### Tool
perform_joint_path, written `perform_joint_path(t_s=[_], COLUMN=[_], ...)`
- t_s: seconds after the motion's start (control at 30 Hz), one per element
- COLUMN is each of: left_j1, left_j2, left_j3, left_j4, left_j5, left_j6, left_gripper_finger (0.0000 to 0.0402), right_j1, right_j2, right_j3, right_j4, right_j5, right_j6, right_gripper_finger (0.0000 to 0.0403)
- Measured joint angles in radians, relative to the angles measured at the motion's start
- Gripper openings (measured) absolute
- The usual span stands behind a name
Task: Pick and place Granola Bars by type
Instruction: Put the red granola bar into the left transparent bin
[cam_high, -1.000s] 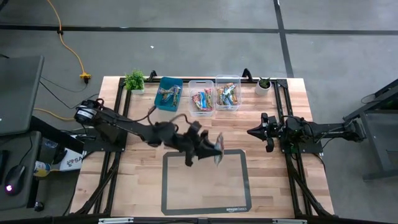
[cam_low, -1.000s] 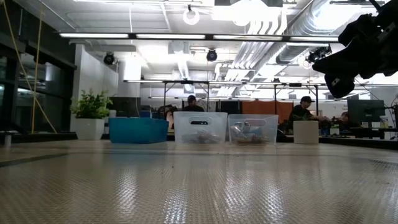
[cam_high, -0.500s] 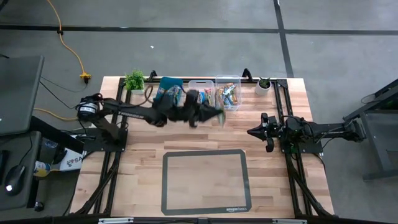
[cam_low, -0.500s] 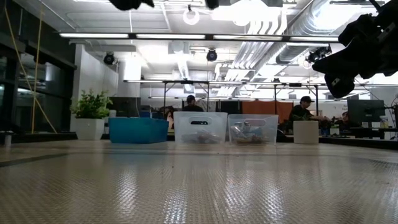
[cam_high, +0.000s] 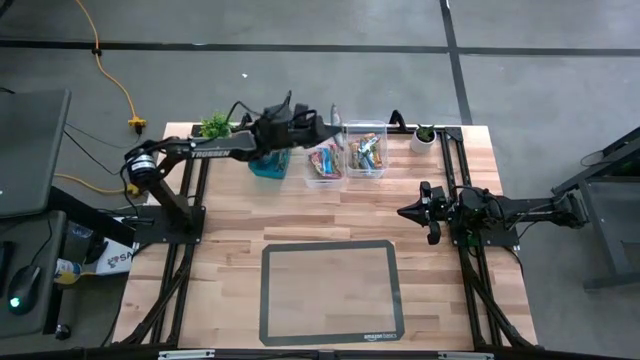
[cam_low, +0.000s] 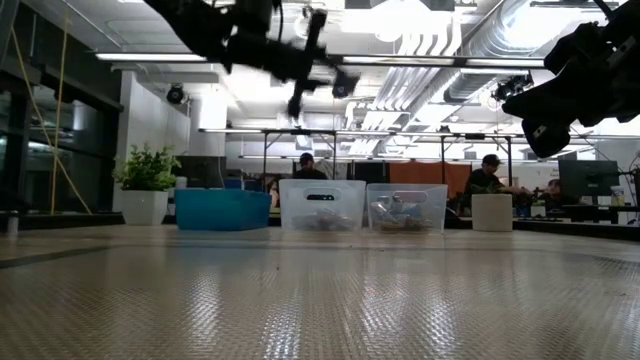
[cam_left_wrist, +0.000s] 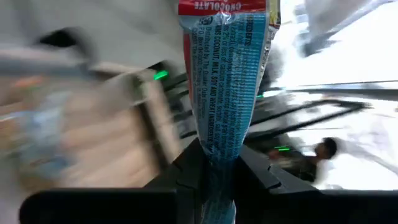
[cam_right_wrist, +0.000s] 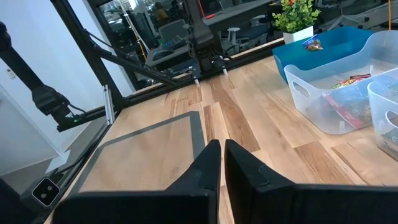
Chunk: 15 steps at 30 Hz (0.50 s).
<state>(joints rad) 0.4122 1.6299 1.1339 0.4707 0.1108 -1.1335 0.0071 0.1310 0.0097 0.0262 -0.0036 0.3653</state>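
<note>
Grey floor is surrounding the wooden counter (cam_high: 300, 215), whose far edge is being lined by a teal bin (cam_high: 268, 165), two clear bins (cam_high: 324, 160) and two small potted plants (cam_high: 216, 127); sorted granola bars (cam_high: 366, 152) are lying in the bins; above the far edge, over the bins, a blue-wrapped bar (cam_left_wrist: 227, 74) is being gripped near its middle in the left pincer (cam_high: 328, 122); the right pincer (cam_high: 408, 213) is being kept closed and empty near the counter's right edge.
</note>
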Motion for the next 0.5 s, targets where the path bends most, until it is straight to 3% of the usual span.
perform_joint_path(t_s=[0.2, 0.5], left_j1=[0.093, 0.120], left_j2=[0.000, 0.006], left_j3=[0.000, 0.000], left_j4=[-0.338, -0.597], left_j5=[0.068, -0.047], left_j6=[-0.022, 0.031], left_gripper_finger=[0.0058, 0.0058], right_j1=[0.000, 0.000], right_j2=[0.000, 0.000], right_j3=[0.000, 0.000], right_j4=[0.000, 0.000], right_j5=[0.000, 0.000], right_j6=[0.000, 0.000], right_gripper_finger=[0.0007, 0.0009])
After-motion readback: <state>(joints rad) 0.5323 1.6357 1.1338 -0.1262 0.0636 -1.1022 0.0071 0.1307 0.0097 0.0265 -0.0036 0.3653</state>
